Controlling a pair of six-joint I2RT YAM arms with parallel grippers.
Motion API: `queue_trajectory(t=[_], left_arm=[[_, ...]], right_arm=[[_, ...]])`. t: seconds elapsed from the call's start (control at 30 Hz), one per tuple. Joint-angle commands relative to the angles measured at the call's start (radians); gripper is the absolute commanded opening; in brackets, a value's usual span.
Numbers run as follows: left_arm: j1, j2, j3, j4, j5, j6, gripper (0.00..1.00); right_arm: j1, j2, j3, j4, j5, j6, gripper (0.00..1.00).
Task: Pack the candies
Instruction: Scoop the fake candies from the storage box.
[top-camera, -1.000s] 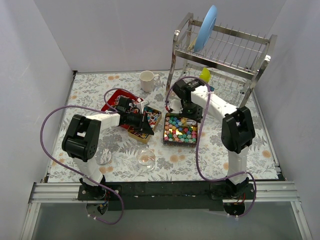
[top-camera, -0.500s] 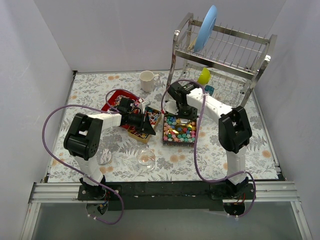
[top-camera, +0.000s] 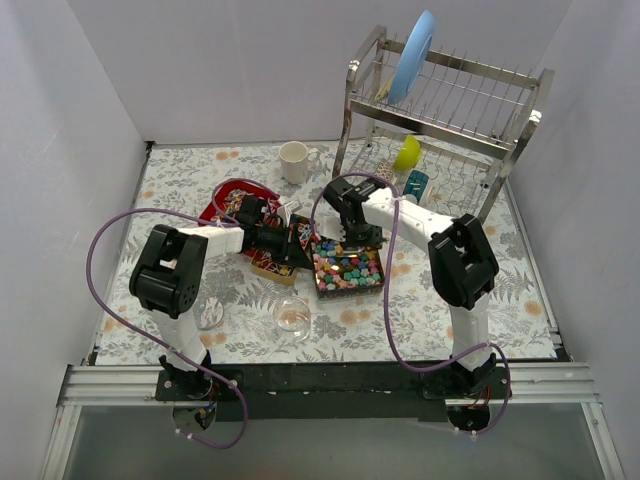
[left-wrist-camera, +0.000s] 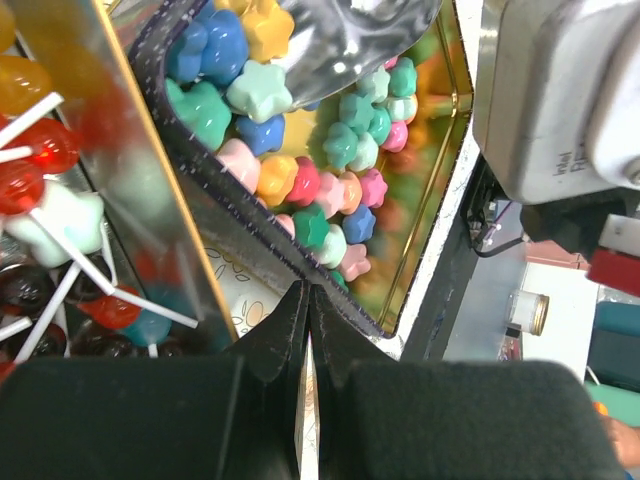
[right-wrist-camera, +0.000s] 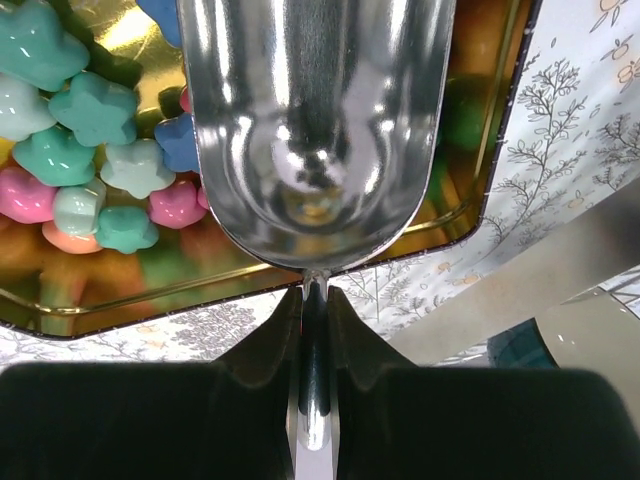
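Your left gripper (left-wrist-camera: 306, 298) is pinched fully closed, its tips at the dark rim of the star-candy tray (left-wrist-camera: 225, 205). Lollipops (left-wrist-camera: 25, 185) sit in the gold tray (top-camera: 266, 266) beside it. The star candies (left-wrist-camera: 340, 145) lie piled in their tray near the middle of the table (pink, teal, blue, yellow). Further right, your right gripper (right-wrist-camera: 313, 300) is clamped narrow on the thin handle of a metal scoop (right-wrist-camera: 315, 120), whose bowl hangs over the tray's corner.
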Motion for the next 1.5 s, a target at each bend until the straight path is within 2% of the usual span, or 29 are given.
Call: queue_trajectory(t=[0.0, 0.23, 0.43, 0.6, 0.77, 0.97, 1.3, 1.47], left_arm=[[-0.001, 0.039, 0.001, 0.002, -0.042, 0.025, 0.0], [-0.001, 0.046, 0.015, 0.012, 0.033, 0.007, 0.0], [0.001, 0.049, 0.01, 0.025, 0.035, -0.007, 0.0], [-0.001, 0.049, 0.005, 0.032, 0.043, -0.015, 0.0], [-0.001, 0.037, -0.007, 0.02, 0.044, -0.009, 0.0], [0.001, 0.026, 0.014, -0.007, 0.043, 0.004, 0.0], [0.024, 0.011, 0.123, -0.213, 0.073, 0.117, 0.01], [0.027, 0.008, 0.22, -0.369, 0.11, 0.209, 0.12]], right_arm=[[0.023, 0.046, 0.056, 0.011, -0.162, 0.063, 0.01], [0.033, 0.054, 0.125, -0.159, -0.119, 0.126, 0.01], [0.067, 0.055, 0.154, -0.158, -0.071, 0.182, 0.01], [0.081, 0.1, 0.182, -0.114, -0.113, 0.244, 0.01], [0.081, 0.097, 0.104, -0.063, -0.2, 0.343, 0.01], [0.081, -0.02, -0.077, 0.199, -0.202, 0.373, 0.01], [0.073, -0.078, -0.197, 0.339, -0.242, 0.406, 0.01], [0.064, -0.106, -0.242, 0.365, -0.249, 0.393, 0.01]])
